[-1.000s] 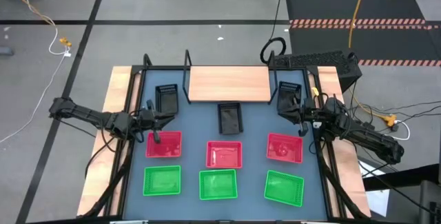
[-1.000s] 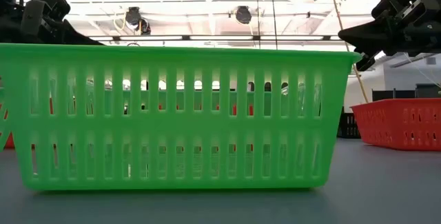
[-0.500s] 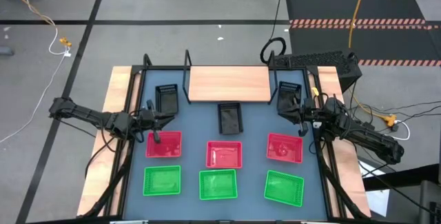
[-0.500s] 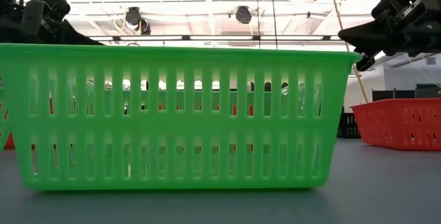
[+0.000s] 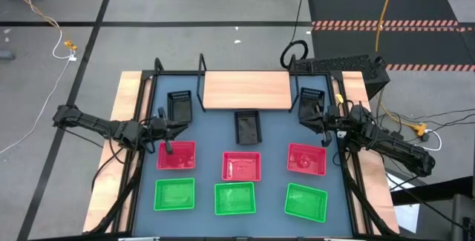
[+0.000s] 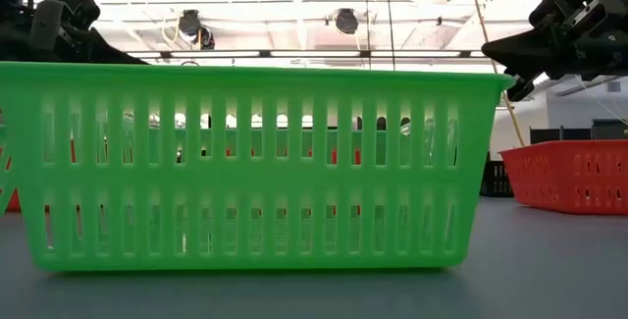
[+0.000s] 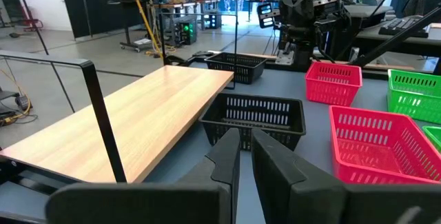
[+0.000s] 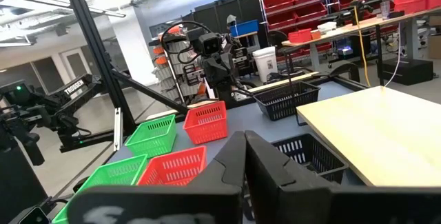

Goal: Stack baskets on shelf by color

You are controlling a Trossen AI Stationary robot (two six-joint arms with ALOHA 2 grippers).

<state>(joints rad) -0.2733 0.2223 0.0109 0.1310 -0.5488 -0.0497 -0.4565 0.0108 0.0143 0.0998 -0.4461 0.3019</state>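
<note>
The shelf (image 5: 246,90), a tan board in a black rod frame, lies at the table's far middle. Three black baskets (image 5: 179,106) (image 5: 249,127) (image 5: 312,101) sit on the tabletop just beside and in front of it. Nearer stand a row of three red baskets (image 5: 242,166) and a row of three green baskets (image 5: 234,199). My left gripper (image 5: 174,125) hovers level at the left, between a black and a red basket, its fingers (image 7: 227,156) a narrow gap apart and empty. My right gripper (image 5: 312,116) hovers at the right beside a black basket, shut and empty (image 8: 244,145).
The shelf's black rod uprights (image 7: 103,117) rise at its corners. Wooden side rails (image 5: 126,96) border the blue-grey tabletop. A black, rough-topped box lies beyond the far right corner. In the low view one green basket (image 6: 255,167) fills the foreground, hiding most of the table.
</note>
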